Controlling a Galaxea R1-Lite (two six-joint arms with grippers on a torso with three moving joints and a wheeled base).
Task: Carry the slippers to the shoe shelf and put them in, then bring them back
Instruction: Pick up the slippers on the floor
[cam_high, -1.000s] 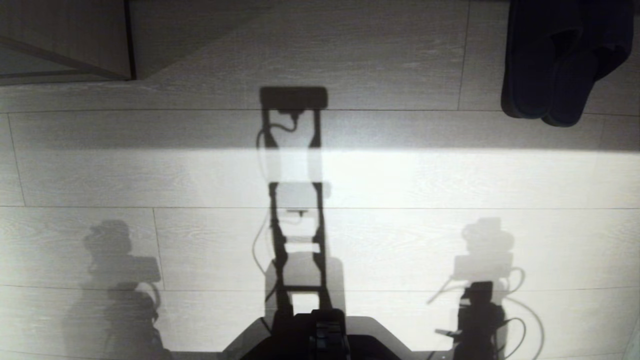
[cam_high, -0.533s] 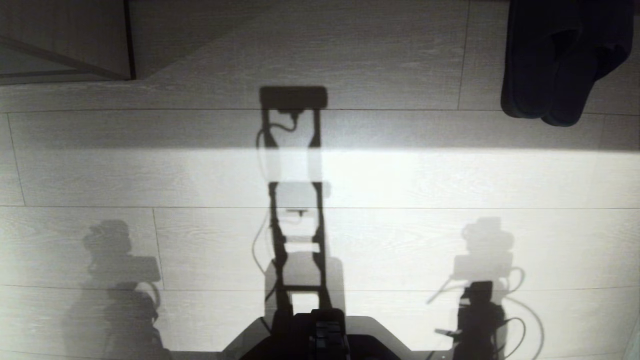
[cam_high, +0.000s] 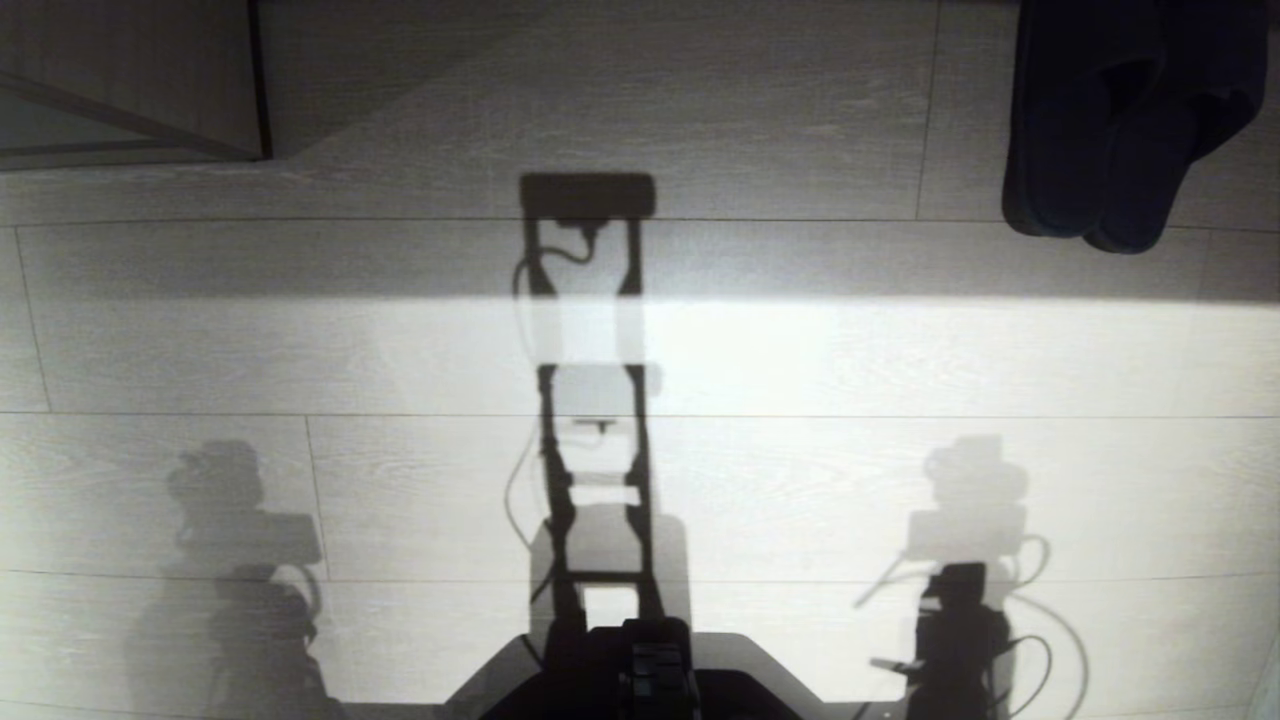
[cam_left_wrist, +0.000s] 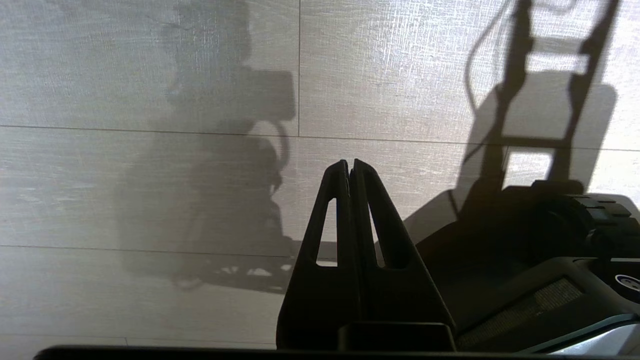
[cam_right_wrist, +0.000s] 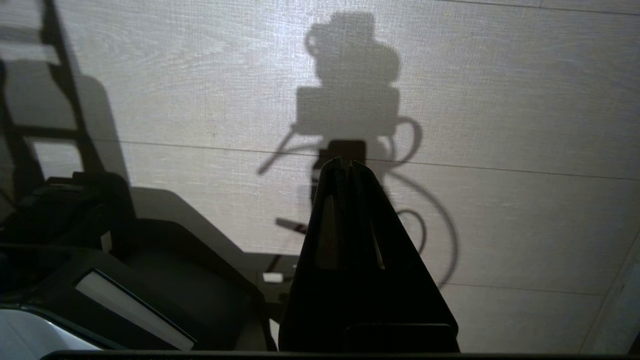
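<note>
Comparing with a second ago, nothing has shifted: the pair of dark fabric slippers (cam_high: 1120, 130) lies on the pale plank floor (cam_high: 760, 480) far ahead-right, ungrasped. Left gripper (cam_left_wrist: 349, 164) and right gripper (cam_right_wrist: 345, 162) hang parked, fingers pressed together, empty; carrying hasn't begun.

black tapered pincer fingers (cam_left_wrist: 320, 250) with slotted cut-outs; dark base (cam_high: 640, 670), possibly glossy.

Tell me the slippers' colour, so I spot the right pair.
Very dark, near black, seen best in the head view: slippers.
</note>
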